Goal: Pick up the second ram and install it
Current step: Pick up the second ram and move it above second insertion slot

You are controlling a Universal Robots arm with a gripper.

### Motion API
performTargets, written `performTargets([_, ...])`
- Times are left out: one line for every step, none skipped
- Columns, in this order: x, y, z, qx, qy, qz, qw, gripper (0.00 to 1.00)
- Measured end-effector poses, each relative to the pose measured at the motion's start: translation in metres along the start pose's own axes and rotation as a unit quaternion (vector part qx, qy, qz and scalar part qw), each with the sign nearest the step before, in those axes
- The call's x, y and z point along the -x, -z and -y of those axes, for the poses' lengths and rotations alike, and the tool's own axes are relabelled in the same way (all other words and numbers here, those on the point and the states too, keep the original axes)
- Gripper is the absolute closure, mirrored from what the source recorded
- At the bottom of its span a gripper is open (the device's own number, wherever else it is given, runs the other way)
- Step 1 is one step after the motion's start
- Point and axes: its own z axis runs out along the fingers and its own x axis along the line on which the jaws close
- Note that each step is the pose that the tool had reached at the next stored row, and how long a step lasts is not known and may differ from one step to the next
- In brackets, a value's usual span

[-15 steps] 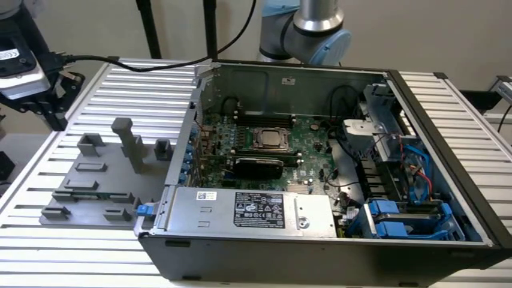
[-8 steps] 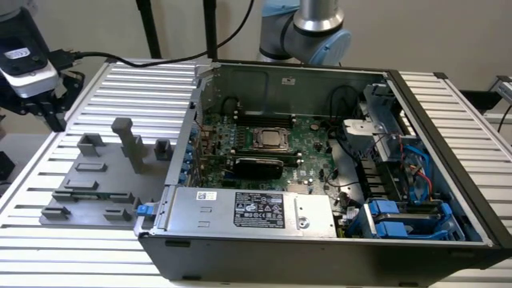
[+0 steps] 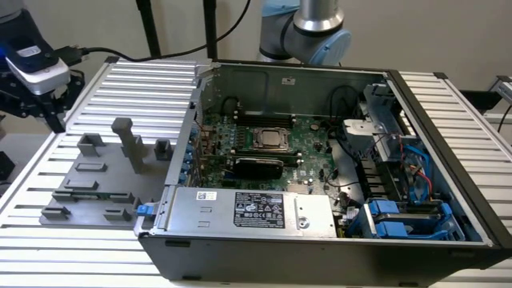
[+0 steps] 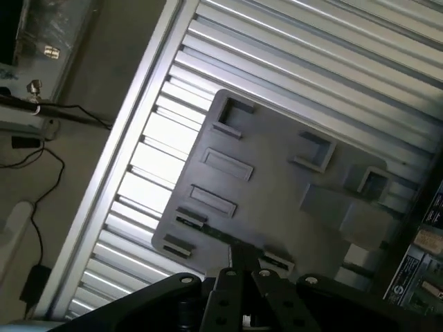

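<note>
Claw [image 3: 54, 120] clenched, jaws together with nothing between them (clearest in the wrist view [image 4: 243, 257]). It hangs in the air at the exterior view's left, over the far left part of the ribbed aluminium table [image 3: 144, 78], raised above the grey fixture plate [image 3: 102, 180].

Second ram [image 3: 90, 196]: 1 thin green stick lying lengthwise in its holder at the near end of the fixture plate, between 2 small grey end blocks. It is not touched and lies well apart from the claw. From the wrist camera the ram [image 4: 213, 234] reads as a narrow dark strip along the plate's [image 4: 277, 187] edge.

Further out, to the exterior view's right of the plate: 1 open computer case [image 3: 448, 138] lying on the table, side panel off. Inside it are the green motherboard [image 3: 308, 153], the CPU socket [image 3: 270, 139] near its middle, the long black slots [image 3: 264, 114] behind it, and the silver power supply [image 3: 248, 210] along the near edge.
</note>
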Motion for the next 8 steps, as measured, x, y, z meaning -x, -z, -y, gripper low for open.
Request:
performTargets([0.0000, -0.0002, 0.0000, -0.0002, 0.009, -0.0003, 1.0000, 0.89])
performTargets([0.0000, -0.0003, 0.0000, -0.0005, 0.018, -0.0006, 0.9998, 0.89])
performTargets([0.0000, -0.0005, 0.0000, -0.0008, 0.027, -0.0009, 0.9996, 0.89])
performTargets([0.0000, -0.0007, 0.0000, -0.0010, 0.036, -0.0012, 0.9993, 0.89])
performTargets([0.0000, -0.0009, 0.0000, -0.0013, 0.045, -0.0015, 0.9990, 0.89])
performTargets([0.0000, -0.0011, 0.0000, -0.0015, 0.054, -0.0018, 0.9985, 0.89])
performTargets([0.0000, -0.0013, 0.0000, -0.0018, 0.064, -0.0020, 0.9979, 0.89])
performTargets([0.0000, -0.0014, 0.0000, -0.0021, 0.072, -0.0023, 0.9974, 0.89])
